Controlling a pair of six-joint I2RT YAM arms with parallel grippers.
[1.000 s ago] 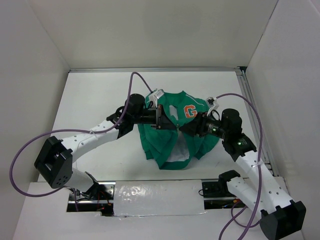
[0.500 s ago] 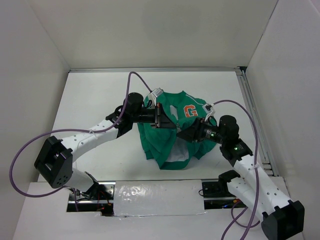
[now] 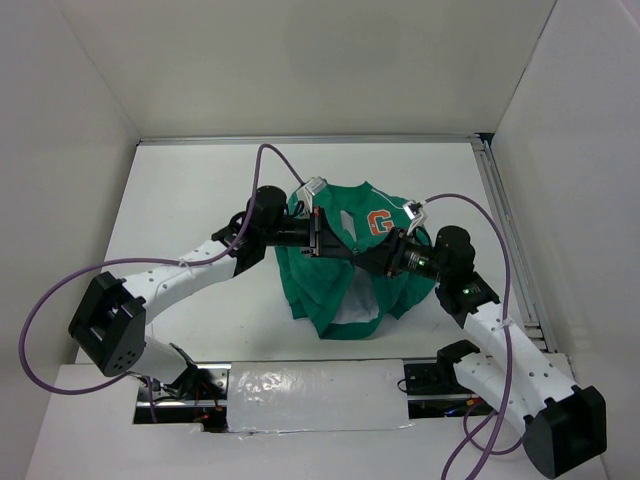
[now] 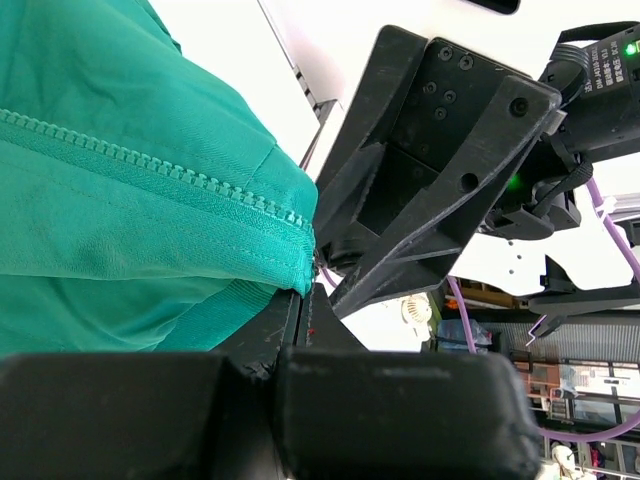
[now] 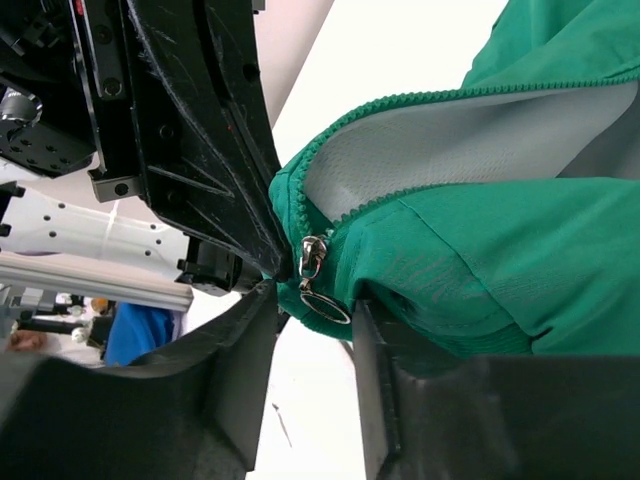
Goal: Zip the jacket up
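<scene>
The green jacket (image 3: 335, 290) with its orange G patch (image 3: 379, 223) hangs bunched between my two arms, its pale lining showing at the bottom. My left gripper (image 3: 325, 243) is shut on the jacket's lower front corner, at the end of the zipper teeth (image 4: 150, 160). My right gripper (image 3: 362, 258) faces it closely. In the right wrist view the right gripper (image 5: 315, 310) is open, and the silver zipper slider (image 5: 311, 255) and its pull ring (image 5: 325, 305) hang between the fingers. The right-hand finger (image 5: 375, 350) touches the green fabric.
White walls enclose the white table (image 3: 190, 200) on three sides. A metal rail (image 3: 505, 240) runs along the table's right edge. Purple cables (image 3: 275, 160) loop over both arms. The black body of the left gripper (image 5: 200, 130) sits just beyond the right fingers.
My right gripper has stayed close to the left gripper, and its jaws stand around the zipper pull. The left arm has barely moved.
</scene>
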